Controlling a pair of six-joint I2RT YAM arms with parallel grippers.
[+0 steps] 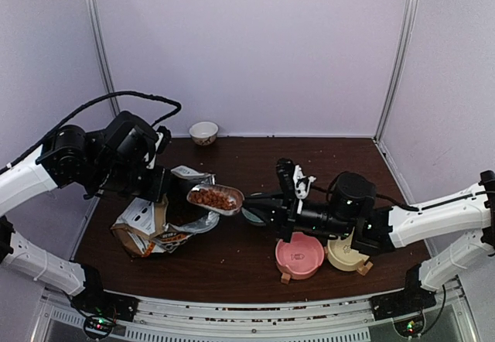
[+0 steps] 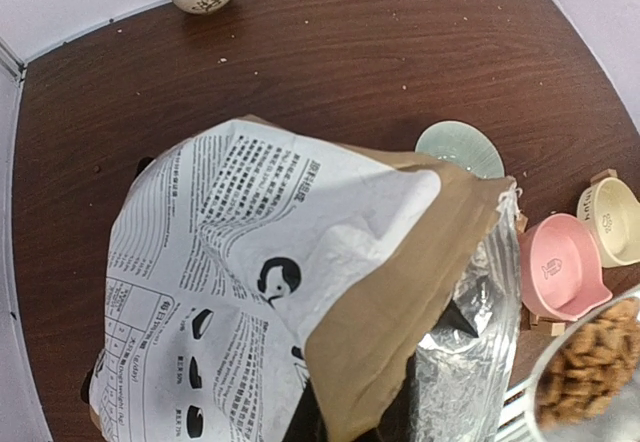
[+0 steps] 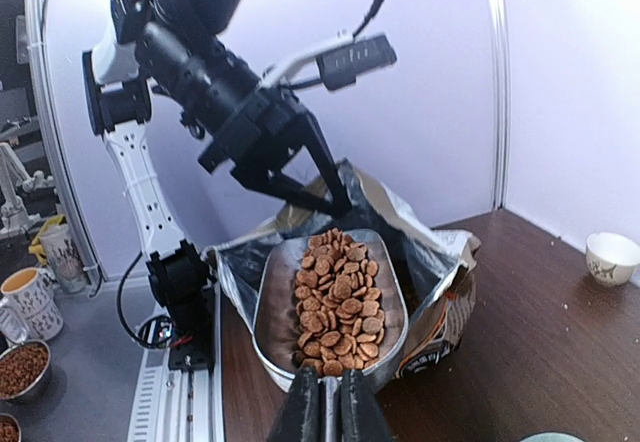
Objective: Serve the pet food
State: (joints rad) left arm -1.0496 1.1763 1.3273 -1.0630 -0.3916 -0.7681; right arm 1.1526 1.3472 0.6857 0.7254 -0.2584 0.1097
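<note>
**Loaded scoop held at the bag mouth**

Writing: the bag (image 2: 250, 292) has a white panel with blocks of black print, too small to read. It also shows a round black bird-head logo and a column of small bowl icons. The rest of the bag is brown paper with a silver foil lining at the open mouth.

Setting: dark brown wood-grain surface (image 1: 348, 164), with crumbs scattered on it in the left wrist view. Plain pale walls (image 1: 255, 48) enclose it on three sides.

Containers: the pet food (image 3: 337, 302) is heaped in a metal scoop (image 3: 275, 312) held level just above the bag's open mouth. The right fingers (image 3: 302, 414) are pressed onto the scoop's handle, pinching it. The left fingers (image 3: 325, 192) reach the bag's raised foil rim; I cannot tell whether they clamp it.

A pink bowl (image 1: 299, 255) and a cream bowl (image 1: 346, 253) sit side by side under the right arm, both with bare insides. A pale green bowl (image 2: 460, 147) sits just beside the bag, partly hidden by it. A small white bowl (image 1: 203, 132) with a dark pattern stands well apart at the far wall.
</note>
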